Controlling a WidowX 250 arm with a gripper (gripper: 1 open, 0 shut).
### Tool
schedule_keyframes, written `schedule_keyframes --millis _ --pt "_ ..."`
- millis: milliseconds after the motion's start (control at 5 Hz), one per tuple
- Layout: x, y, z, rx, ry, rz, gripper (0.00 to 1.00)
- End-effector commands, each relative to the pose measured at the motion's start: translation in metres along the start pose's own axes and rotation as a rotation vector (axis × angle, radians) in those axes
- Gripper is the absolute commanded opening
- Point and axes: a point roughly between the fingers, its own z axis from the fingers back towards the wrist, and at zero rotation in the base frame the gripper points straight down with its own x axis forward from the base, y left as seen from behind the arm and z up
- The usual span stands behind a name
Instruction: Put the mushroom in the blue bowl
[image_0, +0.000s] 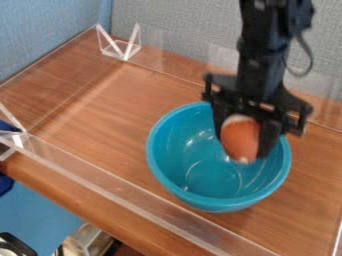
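The mushroom (242, 138), an orange-brown cap with a pale end pointing up, hangs between the black fingers of my gripper (247, 135), which is shut on it. It sits over the inside of the blue bowl (177, 165), toward the bowl's right half and about level with the rim. The bowl is a large teal one standing on the wooden table, and nothing lies on its visible floor. My black arm comes down from the top right.
A clear acrylic wall (80, 165) runs along the table's front edge, and more clear panels stand at the back (120, 42) and right. The wooden tabletop (94, 100) stretches to the left of the bowl.
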Motion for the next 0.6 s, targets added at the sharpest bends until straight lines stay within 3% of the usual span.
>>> schedule_keyframes --millis 0,400 --pt "-0.001 0.0 -0.009 0.001 -0.011 -0.021 0.0" --pt "-0.003 0.005 -0.036 -0.005 0.025 -0.028 0.0"
